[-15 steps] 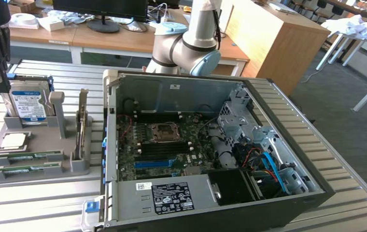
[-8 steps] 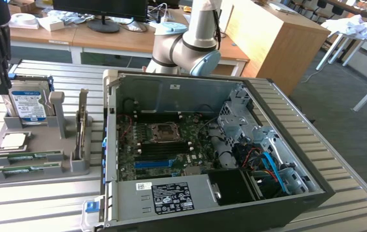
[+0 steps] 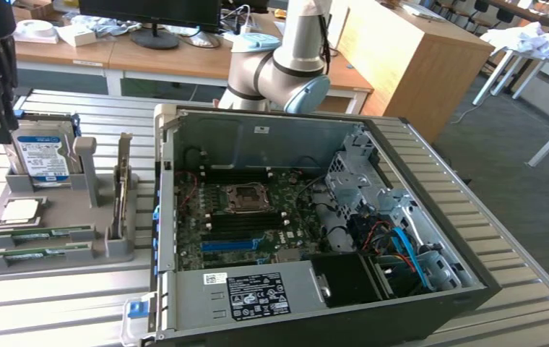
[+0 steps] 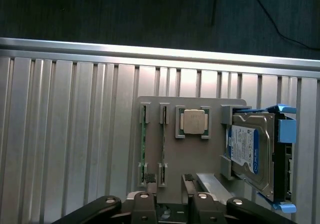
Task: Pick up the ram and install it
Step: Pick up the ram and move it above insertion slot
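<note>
— Over on the exterior view's left, what is your tool [image 4: 169, 186] doing?

— Hanging above the grey holder [image 3: 110, 249], over its ram end. Jaws stand apart, nothing between them. I touch nothing.

— And the ram?

— Two sticks, both seated in the holder. Inner ram stick [image 3: 38, 235] sits just beside the silver processor chip [image 3: 21, 211]. Outer ram stick [image 3: 32, 254] runs parallel to it, along the holder's edge. Each stands on its long edge, ends caught in grey clips. My tool is clear of both.

— Hard drive [image 3: 43, 155]?

— Upright in its slot at the holder's far end, blue-and-white label facing out, blue bracket around it.

— Computer case [image 3: 255, 137]?

— Lying open on the same ribbed metal surface [image 3: 525, 238], just beside the holder, toward the exterior view's right. Motherboard [image 3: 245, 231] exposed, processor socket [image 3: 245, 195] near its middle, dark slots beside the socket. I cannot tell what those slots hold. My arm [image 3: 289, 65] rises behind the case, well apart from the holder.
</note>
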Robot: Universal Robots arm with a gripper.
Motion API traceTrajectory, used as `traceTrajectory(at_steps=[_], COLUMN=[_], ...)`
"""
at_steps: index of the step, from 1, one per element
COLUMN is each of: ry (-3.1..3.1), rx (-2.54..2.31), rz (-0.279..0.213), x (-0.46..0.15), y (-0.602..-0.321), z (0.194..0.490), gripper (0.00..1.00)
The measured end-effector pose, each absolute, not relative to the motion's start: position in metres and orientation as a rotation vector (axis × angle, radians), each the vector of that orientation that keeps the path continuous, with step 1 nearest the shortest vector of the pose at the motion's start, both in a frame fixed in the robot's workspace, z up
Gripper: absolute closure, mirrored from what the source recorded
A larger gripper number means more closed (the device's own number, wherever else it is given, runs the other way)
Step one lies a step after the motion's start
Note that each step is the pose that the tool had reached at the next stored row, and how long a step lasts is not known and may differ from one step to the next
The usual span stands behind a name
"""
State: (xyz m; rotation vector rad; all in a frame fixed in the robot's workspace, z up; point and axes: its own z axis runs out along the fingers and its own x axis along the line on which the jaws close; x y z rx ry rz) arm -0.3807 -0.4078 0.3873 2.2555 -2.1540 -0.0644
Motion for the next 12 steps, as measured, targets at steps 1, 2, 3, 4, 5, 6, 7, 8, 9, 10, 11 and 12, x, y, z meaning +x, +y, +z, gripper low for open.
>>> traceTrajectory(at_steps=[1,2,3,4,5,6,7,8,9,10,11,12], ry=[-2.154,-2.154,-2.154,-2.154,-2.154,-2.154,-2.155,-2.156,-2.156,-2.156,-2.157,-2.157], rx=[2.255,2.256,2.256,2.255,2.255,2.256,2.257,2.257,2.258,2.258,2.259,2.259], rz=[-0.064,-0.064,-0.064,-0.064,-0.064,-0.064,-0.062,-0.061,-0.06,-0.059,-0.058,-0.057], x=[-0.3807,-0.3807,-0.3807,-0.3807,-0.3807,-0.3807,-0.3807,-0.3807,-0.3807,-0.3807,-0.3807,-0.3807], y=[-0.4078,-0.4078,-0.4078,-0.4078,-0.4078,-0.4078,-0.4078,-0.4078,-0.4078,-0.4079,-0.4078,-0.4078], z=[0.3873,0.3873,0.3873,0.3873,0.3872,0.3865,0.3854,0.3841,0.3826,0.381,0.3792,0.3775], gripper=[0.69,0.63,0.63,0.63,0.63,0.63,0.63,0.63,0.63,0.63,0.63,0.63])
